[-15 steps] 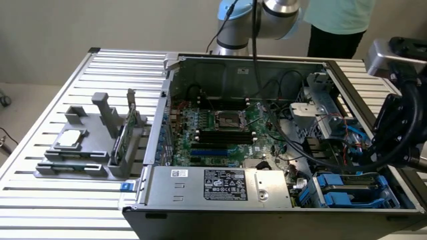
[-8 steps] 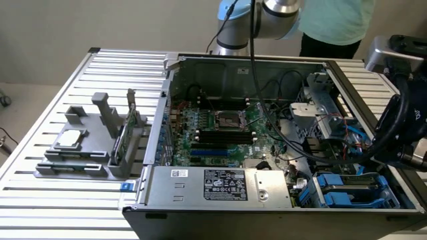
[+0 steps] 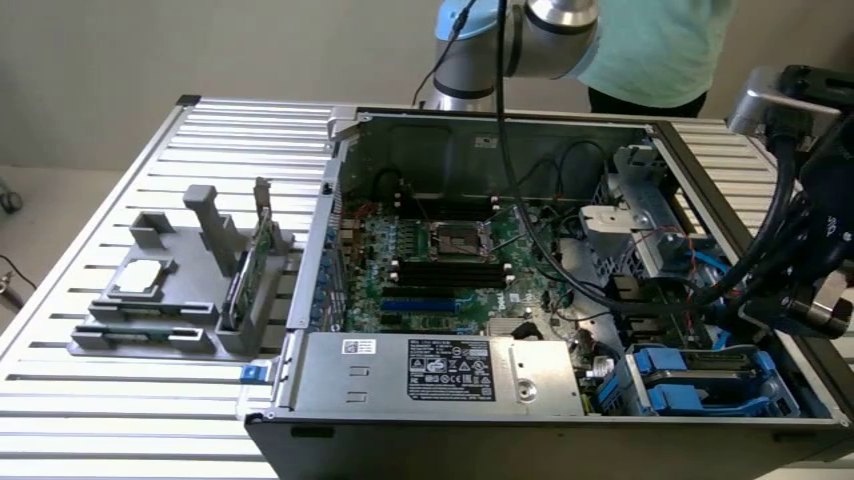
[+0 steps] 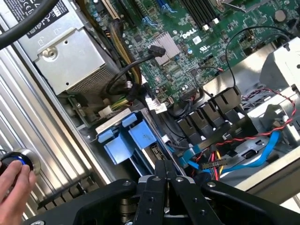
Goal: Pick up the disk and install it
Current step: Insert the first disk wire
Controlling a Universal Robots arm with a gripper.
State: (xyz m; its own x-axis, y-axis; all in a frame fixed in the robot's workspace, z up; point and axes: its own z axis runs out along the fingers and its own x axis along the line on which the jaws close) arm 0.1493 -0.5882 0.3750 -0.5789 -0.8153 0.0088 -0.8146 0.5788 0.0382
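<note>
With your claw (image 4: 165, 165) clenched on nothing just above the disk (image 4: 125, 138), which sits in its blue carrier in the case's corner bay beside the power supply (image 4: 65, 56), work squarely and stay clear of the loose wires (image 4: 213, 165).

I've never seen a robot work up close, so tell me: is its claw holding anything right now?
No, the gripper is shut, its fingers pressed together with nothing between them.

Robotics lab bench: open computer case (image 3: 534, 447) on slotted aluminium table (image 3: 94, 405).
</note>
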